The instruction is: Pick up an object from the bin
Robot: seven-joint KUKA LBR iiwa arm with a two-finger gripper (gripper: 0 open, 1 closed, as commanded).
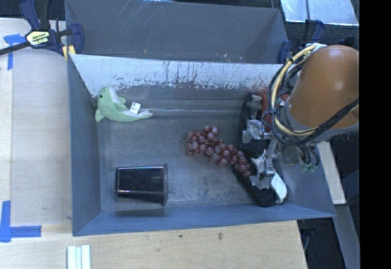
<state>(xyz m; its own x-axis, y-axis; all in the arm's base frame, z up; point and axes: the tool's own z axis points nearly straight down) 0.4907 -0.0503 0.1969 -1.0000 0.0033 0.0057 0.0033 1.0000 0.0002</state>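
Grey metal bin [85, 139], few loose things, scattered rather than heaped, so each looks approachable on its own. Green plush toy [115, 107] lies at the far left where floor meets back wall, likely slid there and stopped. Black cup [142, 182] lies on its side near the front left, well apart from everything else. Bunch of dark red grapes [212, 145] sprawls on the floor right of centre, trailing diagonally toward the front right corner. Its lower end runs up to the gripper [264, 177], touching or just beside it; cannot tell which. Arm comes in over the right wall, with its orange cover [327, 87] and cables [286, 81] bulking above the rim, and the wrist is pitched steeply down so the gripper sits low in the front right corner, close to the floor. Whether the gripper is open, closed or gripping anything cannot be told here, as dark parts merge below it. Judgement: the grapes' tail is the nearest candidate for a pick, with nothing yet lifted
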